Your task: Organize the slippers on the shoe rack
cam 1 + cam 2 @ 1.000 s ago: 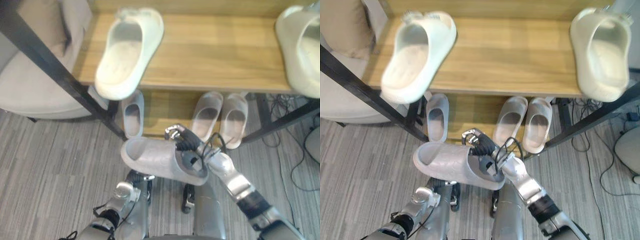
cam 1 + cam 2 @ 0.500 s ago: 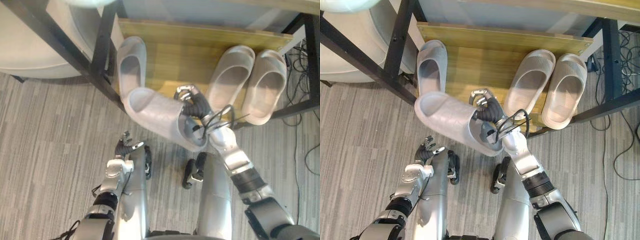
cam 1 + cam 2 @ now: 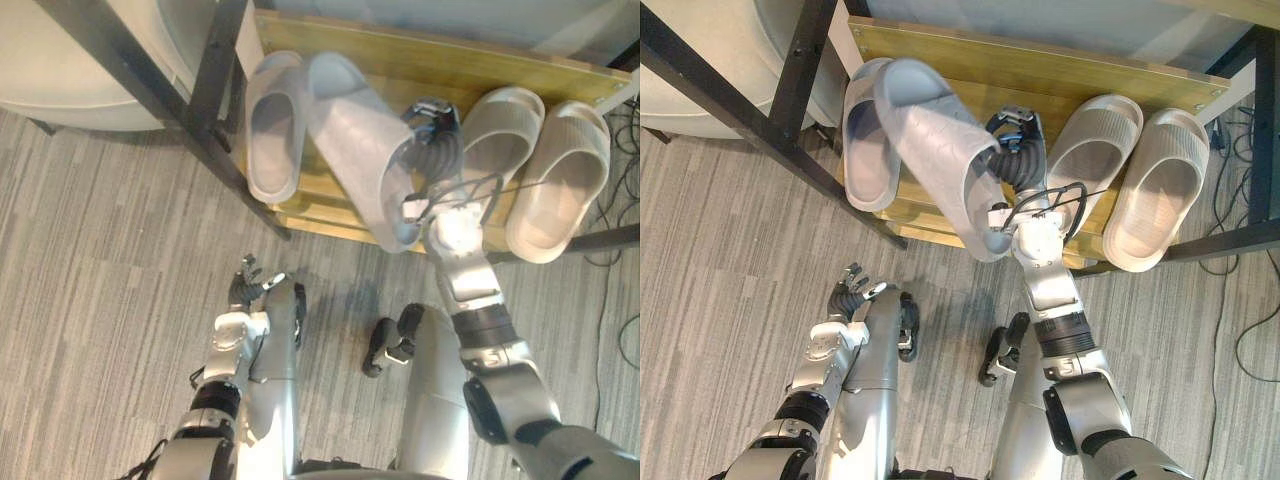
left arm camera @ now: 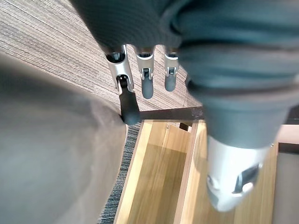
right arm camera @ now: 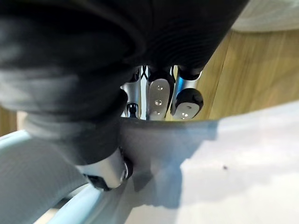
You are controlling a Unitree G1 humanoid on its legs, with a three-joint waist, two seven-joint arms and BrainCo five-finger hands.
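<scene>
Upper centre, right hand fingers curl round the rim near the heel of the grey slipper; likely light, springy foam, best pinched there; left hand slack, empty

We take this for a lived-in room of a home, perhaps near the entrance. A low wooden shoe rack on a black metal frame carries pale slippers. A beige upholstered armchair stands just beside it, and grey striped carpet covers the floor.
</scene>
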